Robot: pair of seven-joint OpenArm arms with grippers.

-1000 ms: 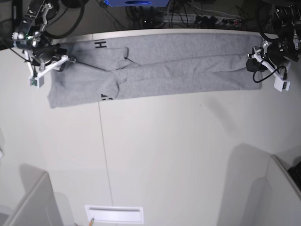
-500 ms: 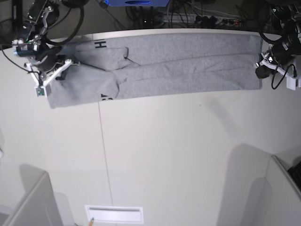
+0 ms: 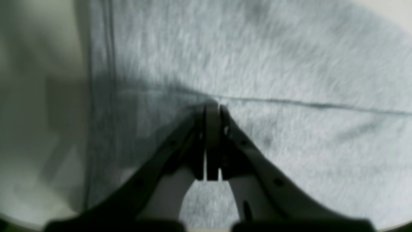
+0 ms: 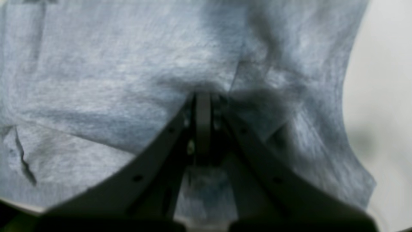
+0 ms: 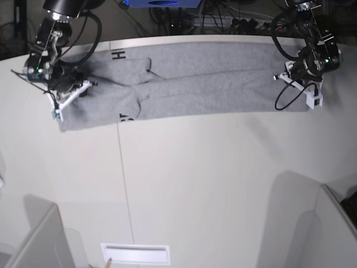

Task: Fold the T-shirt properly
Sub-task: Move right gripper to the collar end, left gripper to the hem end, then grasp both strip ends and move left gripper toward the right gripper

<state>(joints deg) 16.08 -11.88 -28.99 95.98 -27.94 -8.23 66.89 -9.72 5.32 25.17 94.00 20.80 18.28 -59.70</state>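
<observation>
White tabletop (image 5: 184, 184) fills most of the base view, with a thin seam running down its left part and a tangle of dark cables along the far edge. Across the far part of that surface lies the large heather-grey cotton T-shirt (image 5: 212, 84), folded into a long horizontal band; bits of bold black block lettering show near its left end, by the top edge and at the lower hem.

At the band's left end in the base view, the right gripper (image 4: 202, 100) pinches the cloth. From the right wrist camera its two dark jaws are clenched together, tips buried in a puckered pinch of grey fabric, with wrinkles radiating from the contact point and the garment's edge falling away to the bare table on the right.

At the opposite end, the left gripper (image 3: 212, 108) sits on the shirt close to its short edge. In the left wrist view its jaws are likewise squeezed tight, meeting right at a thin fold line that crosses the fabric, grasping the cloth there. A stitched hem runs vertically just left of the tips, and beyond it is bare table.
</observation>
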